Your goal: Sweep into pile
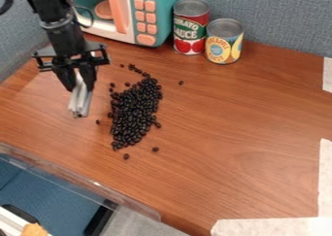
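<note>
On the wood-grain tabletop (240, 133), our gripper (79, 87) is clamped on a pale sweeping tool (80, 102), and too brisk a push could scatter our black beans (135, 113).

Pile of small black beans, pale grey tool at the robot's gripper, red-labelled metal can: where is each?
Small black beans (134, 111): camera view, middle of the pile.
Pale grey tool (80, 101): camera view, its lower part.
Red-labelled metal can (189, 30): camera view, on its label.
</note>
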Robot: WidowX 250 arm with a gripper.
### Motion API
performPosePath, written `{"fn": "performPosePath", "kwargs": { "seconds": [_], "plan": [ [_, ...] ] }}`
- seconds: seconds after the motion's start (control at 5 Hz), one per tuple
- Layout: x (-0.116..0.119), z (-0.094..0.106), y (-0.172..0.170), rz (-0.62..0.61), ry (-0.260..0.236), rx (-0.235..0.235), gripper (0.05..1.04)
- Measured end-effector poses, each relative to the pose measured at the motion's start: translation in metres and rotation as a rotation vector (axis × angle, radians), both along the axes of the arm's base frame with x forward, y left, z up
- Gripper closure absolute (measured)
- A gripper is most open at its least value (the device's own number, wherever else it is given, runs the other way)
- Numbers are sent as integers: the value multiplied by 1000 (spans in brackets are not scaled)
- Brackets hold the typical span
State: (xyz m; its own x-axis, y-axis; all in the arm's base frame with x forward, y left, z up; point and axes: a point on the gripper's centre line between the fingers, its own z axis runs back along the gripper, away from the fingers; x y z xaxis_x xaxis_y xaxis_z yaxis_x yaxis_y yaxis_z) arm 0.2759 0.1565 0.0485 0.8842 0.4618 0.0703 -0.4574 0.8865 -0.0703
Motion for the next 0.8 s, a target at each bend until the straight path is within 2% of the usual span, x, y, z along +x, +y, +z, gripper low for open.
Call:
{"fn": "performPosePath", "kwargs": {
  "seconds": [0.2, 0.4, 0.6, 0.8],
  "plan": [
    [15, -16, 31, -136, -37, 47, 723],
    [36, -27, 57, -266, -42, 105, 723],
    [58, -33, 80, -384, -21, 162, 723],
    [76, -41, 75, -469, -8, 161, 723]
  ]
}}
